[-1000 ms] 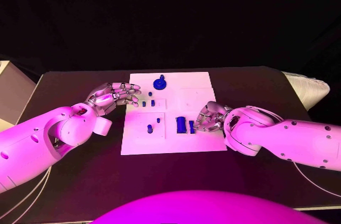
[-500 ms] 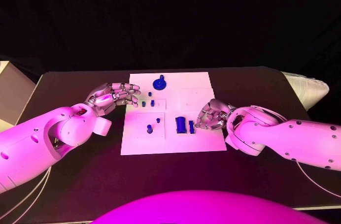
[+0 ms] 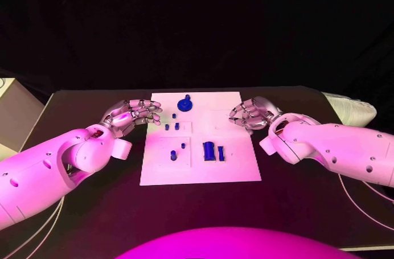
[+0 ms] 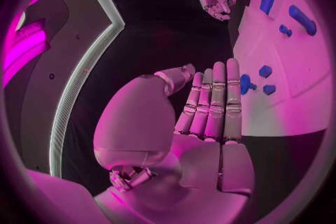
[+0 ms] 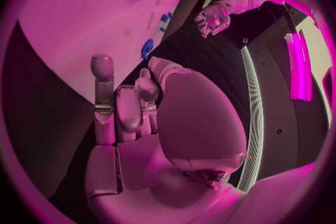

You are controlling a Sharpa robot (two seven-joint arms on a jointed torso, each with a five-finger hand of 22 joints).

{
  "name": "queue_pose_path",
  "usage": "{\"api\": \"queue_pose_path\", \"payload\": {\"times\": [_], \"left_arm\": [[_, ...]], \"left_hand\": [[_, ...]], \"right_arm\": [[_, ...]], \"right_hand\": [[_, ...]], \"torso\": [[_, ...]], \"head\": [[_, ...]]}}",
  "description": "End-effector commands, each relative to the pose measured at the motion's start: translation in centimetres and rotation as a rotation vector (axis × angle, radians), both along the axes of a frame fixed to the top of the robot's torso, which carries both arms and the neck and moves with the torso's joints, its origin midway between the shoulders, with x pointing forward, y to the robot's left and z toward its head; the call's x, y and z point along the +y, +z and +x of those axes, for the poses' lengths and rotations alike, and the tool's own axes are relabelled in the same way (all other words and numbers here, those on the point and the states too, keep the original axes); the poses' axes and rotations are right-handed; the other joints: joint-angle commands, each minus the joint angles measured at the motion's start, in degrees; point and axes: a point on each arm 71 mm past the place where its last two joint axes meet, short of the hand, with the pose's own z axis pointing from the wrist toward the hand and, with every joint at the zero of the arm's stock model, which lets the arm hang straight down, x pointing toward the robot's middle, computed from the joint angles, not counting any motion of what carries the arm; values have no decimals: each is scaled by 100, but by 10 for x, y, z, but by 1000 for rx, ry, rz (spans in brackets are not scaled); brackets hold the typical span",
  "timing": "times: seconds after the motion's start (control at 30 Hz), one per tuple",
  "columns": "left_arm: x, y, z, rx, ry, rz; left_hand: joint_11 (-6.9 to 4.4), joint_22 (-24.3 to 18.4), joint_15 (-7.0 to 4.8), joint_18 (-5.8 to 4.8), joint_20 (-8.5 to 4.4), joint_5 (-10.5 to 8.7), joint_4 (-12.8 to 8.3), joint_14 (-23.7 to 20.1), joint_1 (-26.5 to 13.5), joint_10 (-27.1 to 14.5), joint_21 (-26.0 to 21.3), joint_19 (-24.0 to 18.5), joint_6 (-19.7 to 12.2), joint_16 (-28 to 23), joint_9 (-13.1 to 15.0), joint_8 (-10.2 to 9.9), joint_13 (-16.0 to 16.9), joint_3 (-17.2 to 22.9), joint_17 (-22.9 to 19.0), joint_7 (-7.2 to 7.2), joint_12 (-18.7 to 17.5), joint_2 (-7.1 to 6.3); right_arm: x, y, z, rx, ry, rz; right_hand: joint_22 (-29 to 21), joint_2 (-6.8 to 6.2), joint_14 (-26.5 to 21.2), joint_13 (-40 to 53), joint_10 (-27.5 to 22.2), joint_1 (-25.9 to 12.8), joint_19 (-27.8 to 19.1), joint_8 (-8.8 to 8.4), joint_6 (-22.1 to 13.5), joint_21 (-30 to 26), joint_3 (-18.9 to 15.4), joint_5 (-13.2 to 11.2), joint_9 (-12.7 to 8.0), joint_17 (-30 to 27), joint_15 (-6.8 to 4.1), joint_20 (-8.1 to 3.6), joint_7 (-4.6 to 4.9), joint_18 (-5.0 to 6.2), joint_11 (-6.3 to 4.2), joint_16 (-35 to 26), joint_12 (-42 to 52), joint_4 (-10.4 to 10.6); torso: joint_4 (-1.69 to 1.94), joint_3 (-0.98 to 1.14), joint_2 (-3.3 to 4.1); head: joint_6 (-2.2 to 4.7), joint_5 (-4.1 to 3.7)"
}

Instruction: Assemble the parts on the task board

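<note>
The white task board [image 3: 201, 168] lies in the middle of the black table. A round blue knob part [image 3: 185, 105] stands at its far end. Small blue pegs [image 3: 174, 115] sit on its left half. A larger blue block [image 3: 208, 151] and a slim blue piece [image 3: 221, 152] stand near its middle. My left hand [image 3: 135, 112] hovers at the board's left edge beside the small pegs, fingers loosely bent, holding nothing. My right hand [image 3: 250, 114] hangs over the board's right edge, farther back than the block, fingers loosely curled with nothing in them. The left wrist view shows straight fingers [image 4: 213, 101] beside the board [image 4: 280, 106].
A pale box [image 3: 12, 105] stands off the table's left side. A white ribbed object [image 3: 353, 108] lies at the table's far right corner. Bare black tabletop [image 3: 197, 208] stretches in front of the board.
My right hand has drawn away from the blue block and slim piece and moved back to the board's far right edge. The left hand has stayed in place. The camera has shifted slightly.
</note>
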Motion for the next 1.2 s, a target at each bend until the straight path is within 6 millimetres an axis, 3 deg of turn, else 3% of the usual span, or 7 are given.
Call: {"api": "queue_pose_path", "payload": {"times": [0.03, 0.47, 0.5, 0.53, 0.77, 0.8, 1.2], "left_arm": [[8, 0, 6, -44, 101, -17], [16, -14, 33, -57, 237, 11], [13, -14, 30, -29, 179, 10], [13, -14, 30, -30, 180, 11], [1, -8, 29, -46, 211, 16], [-1, -7, 28, -50, 219, 17], [-49, 15, 8, -104, 362, 85]], "left_hand": [[-4, -108, 39, 37, 42, 13, 20, 18, -79, 163, -216, -160, 56, -397, 9, 48, -46, -8, -85, -3, -222, -22], [152, -1047, 308, 35, 370, 0, 105, -253, -49, 356, -1494, -441, -135, -1969, -300, -362, -58, -90, -292, -226, -1826, -159], [-823, -4141, -512, -971, -1023, -303, -71, -5326, -2317, -5350, -2831, -5151, -4969, -3477, -2049, -1553, -424, -3701, -2377, -1104, -2489, 842], [-823, -4141, -512, -971, -1023, -303, -71, -5326, -2411, -5350, -2831, -5151, -4969, -3477, -2049, -1553, -424, -3701, -2377, -1104, -2489, 842], [-823, -4141, -512, -971, -1023, -303, -71, -5326, -7646, -5350, -2831, -5151, -4969, -3477, -2049, -1553, -424, -3701, -2377, -1104, -2489, 842], [-823, -4141, -512, -971, -1023, -303, -71, -5326, -7646, -5350, -2831, -5151, -4969, -3477, -2049, -1553, -424, -3701, -2377, -1104, -2489, 842], [-823, -4141, -512, -971, -1023, -303, -71, -5326, -7646, -5350, -2831, -5151, -4969, -3477, -2049, -1553, -424, -3701, -2377, -1104, -2489, 842]], "right_arm": [[-7, 5, 14, -82, -44, 190], [-15, -4, 48, -107, -58, 284], [-19, -4, 46, -95, -102, 203], [-18, -4, 46, -95, -102, 205], [-6, 0, 37, -103, -123, 297], [-3, 1, 34, -104, -129, 319], [35, 19, -6, -92, -235, 607]], "right_hand": [[-630, -79, -712, -1164, -822, 35, -357, -107, -207, -1083, 222, 16, -47, -1450, 101, 101, 104, 83, 104, -1512, -1648, -59], [-2989, -45, -1879, -5029, -726, -104, -1719, -788, -275, -2041, 763, -250, -601, -3270, 669, 724, 387, 98, 527, -4978, -4297, -442], [-6888, 1232, -3724, -6754, -2652, -2448, -3444, -1928, -5455, -2392, -2371, -1189, -3126, -6196, 229, -362, -642, -948, -171, -6967, -5165, -1396], [-6888, 1232, -3803, -6754, -2717, -2578, -7508, -1928, -5455, -2392, -2371, -1189, -3126, -6196, 229, -362, -642, -948, -171, -6967, -5165, -1396], [-6888, 1232, -8015, -6754, -7088, -3930, -7508, -1928, -5455, -2392, -2371, -1189, -3126, -6196, 229, -362, -642, -948, -171, -6967, -5165, -1396], [-6888, 1232, -8015, -6754, -7088, -8003, -7508, -1928, -5455, -2392, -2371, -1189, -3126, -6196, 229, -362, -642, -948, -171, -6967, -5165, -1396], [-6888, 1232, -8015, -6754, -7088, -8003, -7508, -1928, -5455, -2392, -2371, -1189, -3126, -6196, 229, -362, -642, -948, -171, -6967, -5165, -1396]], "torso": [[-6, -2, -138], [2, 81, -347], [3, 51, -293], [2, 52, -295], [-44, 76, -367], [-55, 82, -385], [-188, 152, -594]], "head": [[188, 35], [504, 132], [426, 124], [432, 124], [655, 150], [709, 156], [1351, 230]]}}
